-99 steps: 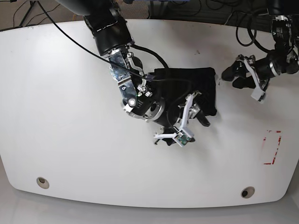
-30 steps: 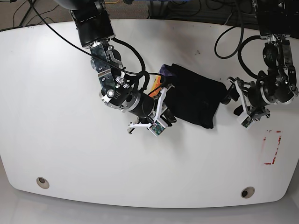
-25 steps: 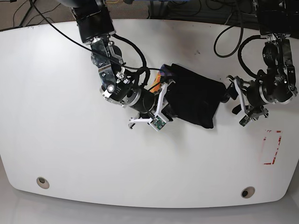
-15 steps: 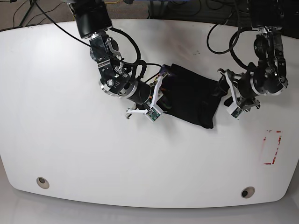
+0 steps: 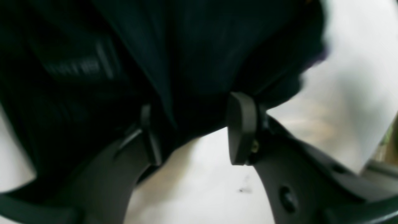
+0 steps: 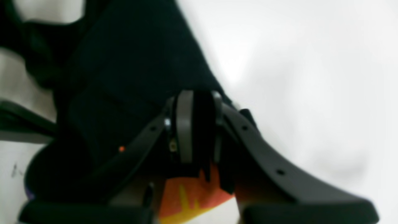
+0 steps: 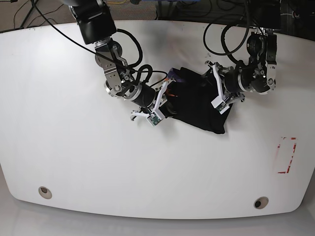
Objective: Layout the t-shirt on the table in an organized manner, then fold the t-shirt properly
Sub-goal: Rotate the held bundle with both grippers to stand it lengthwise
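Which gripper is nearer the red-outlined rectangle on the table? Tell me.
Left. The left gripper sits at the t-shirt's near-side edge, up and across from the red-outlined rectangle. The right gripper grips the shirt's far edge, farther away.

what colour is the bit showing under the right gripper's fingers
Orange with yellow streaks, just below the right gripper, against the black t-shirt. Clearest in the right wrist view.

The glossy white desk with rounded corners carried the bunched black t-shirt, which lay on it between the right gripper and the left gripper. A red-outlined rectangle mark sat on the surface well away from the left gripper. Two metal-ringed holes sat along the near edge, far from both grippers.
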Robot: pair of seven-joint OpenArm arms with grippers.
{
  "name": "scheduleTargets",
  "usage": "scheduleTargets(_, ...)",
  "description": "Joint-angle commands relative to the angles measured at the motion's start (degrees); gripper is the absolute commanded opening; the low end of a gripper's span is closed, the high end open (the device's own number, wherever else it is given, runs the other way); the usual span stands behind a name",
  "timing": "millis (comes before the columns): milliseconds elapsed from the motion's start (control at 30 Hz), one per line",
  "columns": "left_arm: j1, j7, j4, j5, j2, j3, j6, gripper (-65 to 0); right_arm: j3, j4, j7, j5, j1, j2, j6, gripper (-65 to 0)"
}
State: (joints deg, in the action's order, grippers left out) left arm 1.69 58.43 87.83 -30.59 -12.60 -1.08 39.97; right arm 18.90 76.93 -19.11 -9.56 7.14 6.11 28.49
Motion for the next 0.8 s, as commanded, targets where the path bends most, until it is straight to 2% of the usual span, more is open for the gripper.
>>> scheduleTargets(0,-2.00,-0.46,-2.78,1.71,0.25,-0.28,0.03,-39.0,-0.13,0.92,0.61,-0.42,-0.59,0.79,-0.14,-57.1)
scheduleTargets(333,-6.66,-0.63,-6.12,3.12,-2.04,-4.06,0.03,-39.0,-0.21,6.63,0.70,-0.50,-6.13,2.46,-0.23,-57.1)
scheduleTargets(500,-10.44,-0.63,-6.21,3.12,-3.88,-6.87,0.03,-39.0,-2.68,9.89,0.70,-0.59,-10.17,2.11,-2.16,-57.1)
scheduleTargets(767,-17.65,-0.54,-6.21,3.12,-3.97,-15.31,0.03,-39.0,-3.99,13.14,0.70,-1.03,-14.83,2.02,-3.74,-57.1)
